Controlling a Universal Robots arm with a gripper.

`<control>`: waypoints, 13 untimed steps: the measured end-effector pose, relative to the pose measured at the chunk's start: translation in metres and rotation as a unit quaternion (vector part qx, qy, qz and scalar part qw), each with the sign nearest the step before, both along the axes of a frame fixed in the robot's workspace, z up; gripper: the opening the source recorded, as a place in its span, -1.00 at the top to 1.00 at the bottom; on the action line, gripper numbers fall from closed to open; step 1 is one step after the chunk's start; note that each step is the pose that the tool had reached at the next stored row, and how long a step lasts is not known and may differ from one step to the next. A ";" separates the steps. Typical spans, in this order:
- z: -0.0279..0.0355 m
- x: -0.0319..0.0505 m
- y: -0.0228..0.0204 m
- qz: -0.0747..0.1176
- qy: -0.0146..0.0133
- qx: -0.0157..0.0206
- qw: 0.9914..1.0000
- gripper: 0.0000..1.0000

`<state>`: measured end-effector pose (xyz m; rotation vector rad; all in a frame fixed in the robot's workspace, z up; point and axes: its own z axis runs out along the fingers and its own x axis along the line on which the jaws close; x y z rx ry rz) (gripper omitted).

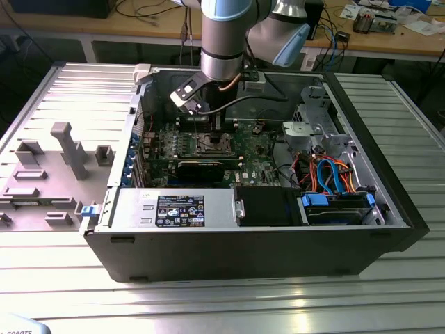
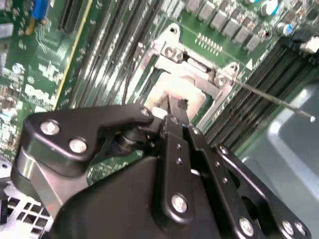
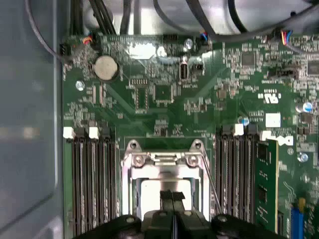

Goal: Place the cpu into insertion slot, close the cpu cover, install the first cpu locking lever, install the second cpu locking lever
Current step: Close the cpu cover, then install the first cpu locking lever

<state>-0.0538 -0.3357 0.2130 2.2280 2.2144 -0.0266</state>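
The end effector, narrow and holding nothing, hovered over the seated chip; the cover seemed down, a lever beside it not yet latched.

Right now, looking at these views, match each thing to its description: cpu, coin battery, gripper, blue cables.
Things: 1 cpu; 2 coin battery; 3 gripper; 4 blue cables.
Descriptions: A round, silver; B black, fingers together; C toward the exterior view's right; D pale square inside the cpu cover.
Pairs: 1-D, 2-A, 3-B, 4-C.
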 end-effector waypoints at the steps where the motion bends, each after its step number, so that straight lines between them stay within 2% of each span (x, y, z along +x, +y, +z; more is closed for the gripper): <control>1: 0.0000 0.0001 0.0000 0.000 0.000 0.000 1.000 0.79; 13: 0.0007 0.0004 0.0001 0.000 0.000 0.000 1.000 0.79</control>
